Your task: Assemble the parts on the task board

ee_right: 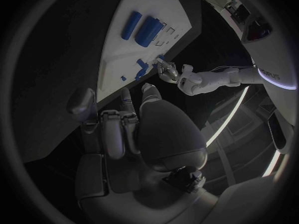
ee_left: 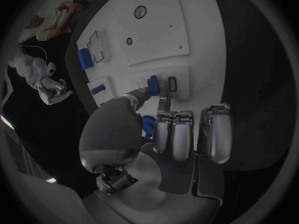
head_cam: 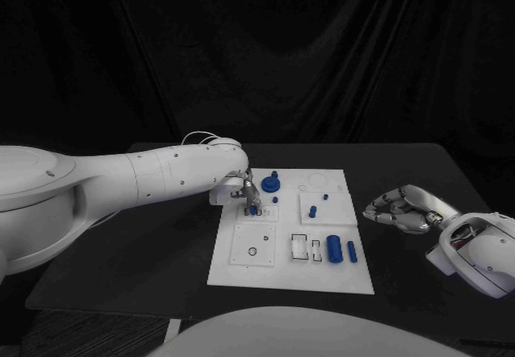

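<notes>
The left robot hand (head_cam: 242, 195) reaches over the left part of the white task board (head_cam: 292, 277) on the black table (head_cam: 161, 245), its thumb and a finger pinching a small blue part (ee_left: 153, 84) — the wrist view shows the piece held against the board beside a small rectangular slot (ee_left: 172, 84). The remaining fingers (ee_left: 181, 134) of that hand are curled in, side by side above the board.

Just beyond the left robot hand stands a blue knobbed part (head_cam: 271, 181); to its right, two small blue pegs (head_cam: 312, 210) rise from the board's middle. Farther toward the robot, a blue cylinder (head_cam: 334, 248) and a slimmer blue bar (head_cam: 352, 251) lie side by side.

The right robot hand (head_cam: 401, 209) hovers over the table well apart from the board's right edge — fingers curled inward, holding nothing.
</notes>
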